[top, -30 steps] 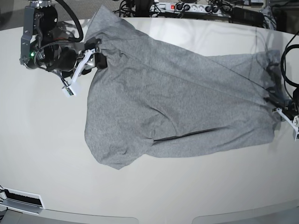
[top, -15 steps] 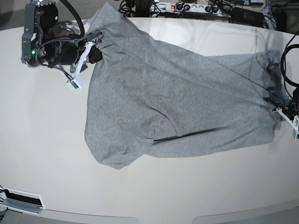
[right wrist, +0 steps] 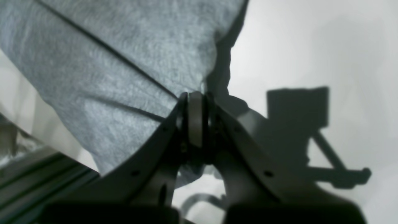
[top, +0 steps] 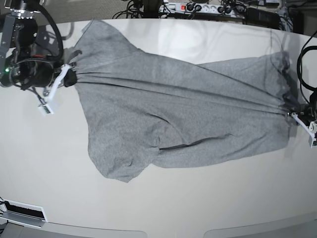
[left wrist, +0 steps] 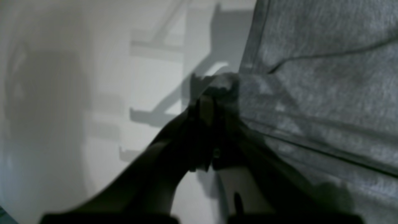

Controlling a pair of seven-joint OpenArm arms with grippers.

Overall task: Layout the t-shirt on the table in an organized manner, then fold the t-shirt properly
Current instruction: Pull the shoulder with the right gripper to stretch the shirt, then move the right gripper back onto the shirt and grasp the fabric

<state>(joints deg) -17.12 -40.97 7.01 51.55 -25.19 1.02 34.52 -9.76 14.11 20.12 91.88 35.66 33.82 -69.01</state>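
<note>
The heather-grey t-shirt (top: 188, 114) lies stretched across the off-white table (top: 198, 198), pulled taut between both grippers with long creases running along it. No lettering shows. My right gripper (top: 70, 78) is at the left of the base view, shut on a bunched edge of the t-shirt (right wrist: 130, 62); the right wrist view shows its jaws (right wrist: 196, 105) pinched together on the cloth. My left gripper (top: 292, 112) is at the far right, shut on the opposite edge of the t-shirt (left wrist: 326, 93), fingertips (left wrist: 214, 90) clamping a fold.
A power strip and tangled black cables (top: 198, 7) line the table's back edge. A black cable (top: 303, 69) hangs by the left arm at the right edge. A white-and-black fixture (top: 22, 213) sits at the front left corner.
My right gripper closed on the shirt's edge and pulled it leftwards, drawing the cloth taut and flatter. The left gripper kept its hold and stayed in place.
</note>
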